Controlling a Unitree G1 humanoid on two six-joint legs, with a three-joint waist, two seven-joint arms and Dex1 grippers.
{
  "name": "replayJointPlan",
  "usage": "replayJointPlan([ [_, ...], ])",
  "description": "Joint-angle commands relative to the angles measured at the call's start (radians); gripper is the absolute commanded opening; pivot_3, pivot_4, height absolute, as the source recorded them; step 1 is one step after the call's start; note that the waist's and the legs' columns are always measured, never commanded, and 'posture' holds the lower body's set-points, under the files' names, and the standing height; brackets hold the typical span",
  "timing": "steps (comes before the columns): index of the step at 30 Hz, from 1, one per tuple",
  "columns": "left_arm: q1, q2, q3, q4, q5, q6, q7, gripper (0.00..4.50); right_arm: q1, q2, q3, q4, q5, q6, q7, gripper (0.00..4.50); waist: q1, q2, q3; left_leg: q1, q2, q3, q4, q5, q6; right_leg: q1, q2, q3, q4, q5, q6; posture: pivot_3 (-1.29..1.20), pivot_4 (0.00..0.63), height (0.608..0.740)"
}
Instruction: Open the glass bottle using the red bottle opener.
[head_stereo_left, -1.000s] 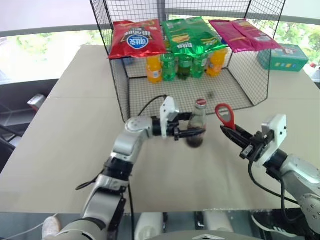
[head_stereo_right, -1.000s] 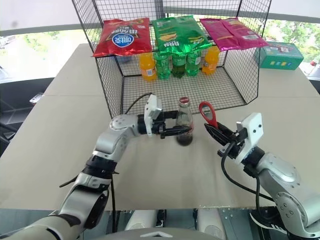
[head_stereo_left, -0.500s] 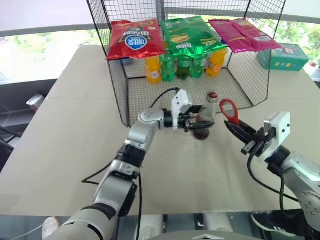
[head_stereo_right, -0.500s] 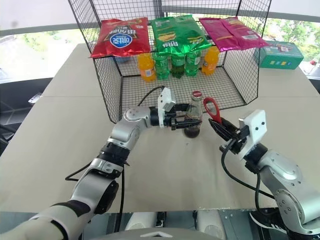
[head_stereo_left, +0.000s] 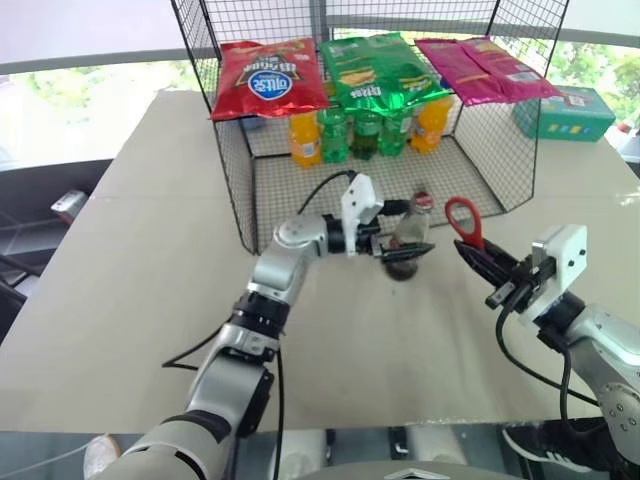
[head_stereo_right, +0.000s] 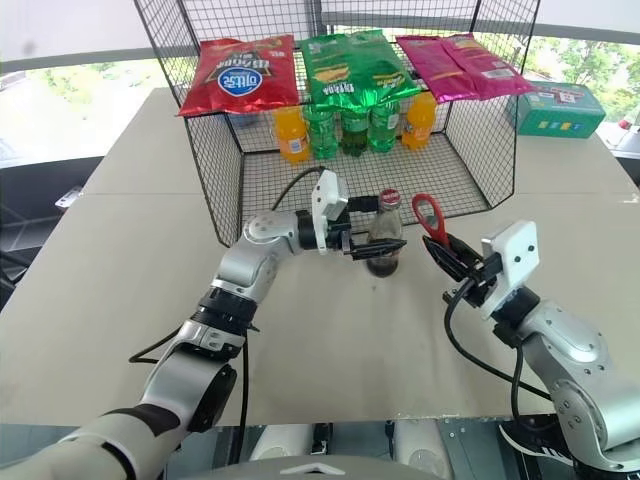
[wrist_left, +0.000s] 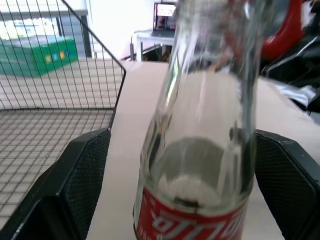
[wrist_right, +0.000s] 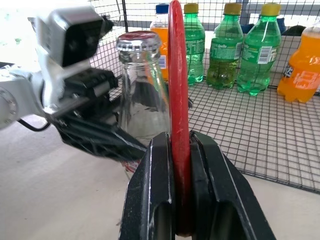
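The right pincer (head_stereo_right: 447, 256) was nearest, its 2 black fingers (wrist_right: 150, 200) clamped tight on the short handle of the red bottle opener (head_stereo_left: 463, 220), which stood edge-up with its ring head raised. The opener's ring sat just beside the cap of the glass bottle (head_stereo_right: 382, 237), to the bottle's right, and whether the 2 touched could not be told.

The glass bottle stood on the beige tabletop (head_stereo_left: 130, 280) in front of the open wire cage (head_stereo_left: 245, 190), leaning a little in the left eye view. It carried its cap, a red label band (wrist_left: 195, 220) and dark liquid low in the body. The left pincer (head_stereo_left: 400, 245) reached in level from the left, its 2 fingers (wrist_left: 85, 175) spread wide on either side of the bottle, with a gap visible between each finger and the glass in the left wrist view; it gripped nothing.

Farther back, inside the cage, stood green soda bottles (head_stereo_left: 365, 135) flanked by orange soda bottles (head_stereo_left: 306, 138). Above them hung a red crisp bag (head_stereo_left: 266, 78), a green bag (head_stereo_left: 380, 70) and a pink bag (head_stereo_left: 480, 68). A green box (head_stereo_left: 565, 113) lay on the tabletop at the far right.
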Motion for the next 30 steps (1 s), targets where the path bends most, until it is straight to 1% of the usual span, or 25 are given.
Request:
replayJointPlan([
  [1,0.009,0.002,0.015,-0.061,-0.031,0.029,0.006,4.39,-0.019,-0.009,-0.029,-0.015,-0.009,-0.032,0.012,0.0,0.0,0.0,0.0,0.0,0.0,0.0,0.0,0.0,0.0,0.0,0.0,0.0,0.0,0.0,0.0,0.0,0.15,0.74],
  [10,0.019,0.012,0.009,-0.067,-0.042,0.049,0.002,4.39,-0.064,-0.014,-0.023,-0.018,-0.021,-0.025,0.01,0.0,0.0,0.0,0.0,0.0,0.0,0.0,0.0,0.0,0.0,0.0,0.0,0.0,0.0,0.0,0.0,0.0,0.15,0.74],
  [13,0.021,0.013,0.01,-0.076,-0.051,0.063,-0.001,3.63,-0.074,-0.015,-0.023,-0.025,-0.022,-0.017,0.005,0.0,0.0,0.0,0.0,0.0,0.0,0.0,0.0,0.0,0.0,0.0,0.0,0.0,0.0,0.0,0.0,0.0,0.15,0.74],
  [14,0.023,0.013,0.011,-0.081,-0.056,0.066,-0.002,3.11,-0.077,-0.015,-0.022,-0.026,-0.023,-0.016,0.004,0.0,0.0,0.0,0.0,0.0,0.0,0.0,0.0,0.0,0.0,0.0,0.0,0.0,0.0,0.0,0.0,0.0,0.15,0.74],
  [15,0.025,0.012,0.01,-0.087,-0.058,0.068,-0.002,2.81,-0.078,-0.016,-0.023,-0.027,-0.023,-0.015,0.003,0.0,0.0,0.0,0.0,0.0,0.0,0.0,0.0,0.0,0.0,0.0,0.0,0.0,0.0,0.0,0.0,0.0,0.15,0.74],
  [16,0.027,0.012,0.01,-0.091,-0.061,0.07,-0.001,2.3,-0.079,-0.016,-0.023,-0.028,-0.024,-0.014,0.003,0.0,0.0,0.0,0.0,0.0,0.0,0.0,0.0,0.0,0.0,0.0,0.0,0.0,0.0,0.0,0.0,0.0,0.15,0.74],
  [17,0.029,0.012,0.009,-0.095,-0.062,0.071,-0.001,2.22,-0.081,-0.017,-0.021,-0.029,-0.027,-0.014,0.002,0.0,0.0,0.0,0.0,0.0,0.0,0.0,0.0,0.0,0.0,0.0,0.0,0.0,0.0,0.0,0.0,0.0,0.15,0.74],
  [20,0.035,0.014,0.008,-0.104,-0.063,0.072,-0.005,2.22,-0.09,-0.027,-0.007,-0.03,-0.056,-0.019,0.001,0.0,0.0,0.0,0.0,0.0,0.0,0.0,0.0,0.0,0.0,0.0,0.0,0.0,0.0,0.0,0.0,0.0,0.15,0.74],
  [23,0.041,0.016,0.007,-0.116,-0.065,0.076,-0.009,2.22,-0.096,-0.047,0.032,-0.022,-0.135,-0.048,0.01,0.0,0.0,0.0,0.0,0.0,0.0,0.0,0.0,0.0,0.0,0.0,0.0,0.0,0.0,0.0,0.0,0.0,0.15,0.74],
  [26,0.045,0.017,0.005,-0.124,-0.065,0.078,-0.011,2.22,-0.123,-0.038,0.067,-0.007,-0.207,-0.086,-0.002,0.0,0.0,0.0,0.0,0.0,0.0,0.0,0.0,0.0,0.0,0.0,0.0,0.0,0.0,0.0,0.0,0.0,0.15,0.74],
  [30,0.045,0.014,0.003,-0.124,-0.062,0.075,-0.012,2.22,-0.183,-0.022,0.154,0.054,-0.408,-0.204,-0.052,0.0,-0.001,0.0,0.0,0.001,0.0,0.001,0.0,0.0,0.0,0.0,0.0,0.001,0.0,0.0,0.0,0.0,0.15,0.74],
])
